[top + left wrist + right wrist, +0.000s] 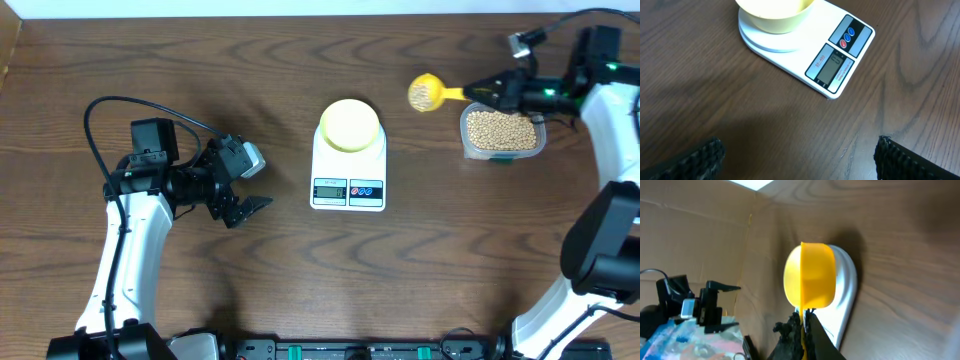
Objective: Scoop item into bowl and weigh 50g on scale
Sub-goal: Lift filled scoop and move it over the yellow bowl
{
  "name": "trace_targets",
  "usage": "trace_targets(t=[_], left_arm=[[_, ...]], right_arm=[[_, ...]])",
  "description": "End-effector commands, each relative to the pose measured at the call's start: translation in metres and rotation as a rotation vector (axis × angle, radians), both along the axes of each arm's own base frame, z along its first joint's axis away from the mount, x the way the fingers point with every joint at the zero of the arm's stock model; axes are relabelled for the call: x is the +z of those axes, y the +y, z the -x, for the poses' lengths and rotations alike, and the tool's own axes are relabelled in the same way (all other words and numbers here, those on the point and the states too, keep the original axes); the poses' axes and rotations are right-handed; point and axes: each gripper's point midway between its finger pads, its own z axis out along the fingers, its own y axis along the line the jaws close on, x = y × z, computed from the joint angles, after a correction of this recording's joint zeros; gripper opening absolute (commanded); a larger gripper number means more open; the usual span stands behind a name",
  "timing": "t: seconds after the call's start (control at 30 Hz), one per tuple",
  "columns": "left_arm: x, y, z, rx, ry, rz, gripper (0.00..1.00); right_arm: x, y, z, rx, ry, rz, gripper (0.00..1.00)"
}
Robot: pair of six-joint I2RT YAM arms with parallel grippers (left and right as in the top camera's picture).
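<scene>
Overhead: your right end effector (482, 93) grips the yellow scoop (430, 93) by its handle. It's loaded with beans (421, 92), just left of the tub (502, 131) — mid-carry, I'd judge. Its long axis runs left-right, cup toward the bowl (349, 124) on the scale (348, 178). Next: travel level, then tip.
Left wrist: left end effector (800, 160) spread wide, holding nothing.
Right wrist: the cup points away from you.

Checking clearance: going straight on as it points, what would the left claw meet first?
Likely the scale, near its display end; only bare table lies between it and the left claw, whose tilt is unclear.
</scene>
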Motion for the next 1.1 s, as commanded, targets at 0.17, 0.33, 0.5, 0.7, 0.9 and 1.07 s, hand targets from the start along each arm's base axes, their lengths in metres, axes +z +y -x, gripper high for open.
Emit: trace_targets(t=[0.17,0.33,0.5,0.7,0.9,1.07], left_arm=[[-0.004,0.0,0.003,0.003,0.02,0.008,0.98],[-0.004,0.0,0.003,0.003,0.02,0.008,0.98],[-0.004,0.0,0.003,0.003,0.02,0.008,0.98],[-0.004,0.0,0.003,0.003,0.02,0.008,0.98],[-0.004,0.0,0.003,0.003,0.02,0.008,0.98],[-0.004,0.0,0.003,0.003,0.02,0.008,0.98]], right_arm=[[-0.001,0.068,-0.003,0.082,0.037,0.032,0.01],[-0.008,0.103,0.0,0.124,0.013,0.167,0.01],[-0.012,0.132,0.002,0.148,-0.038,0.312,0.01],[-0.005,0.15,0.002,0.162,-0.126,0.512,0.01],[0.0,0.157,0.002,0.162,-0.155,0.562,0.01],[-0.001,0.155,0.001,0.16,-0.16,0.577,0.01]])
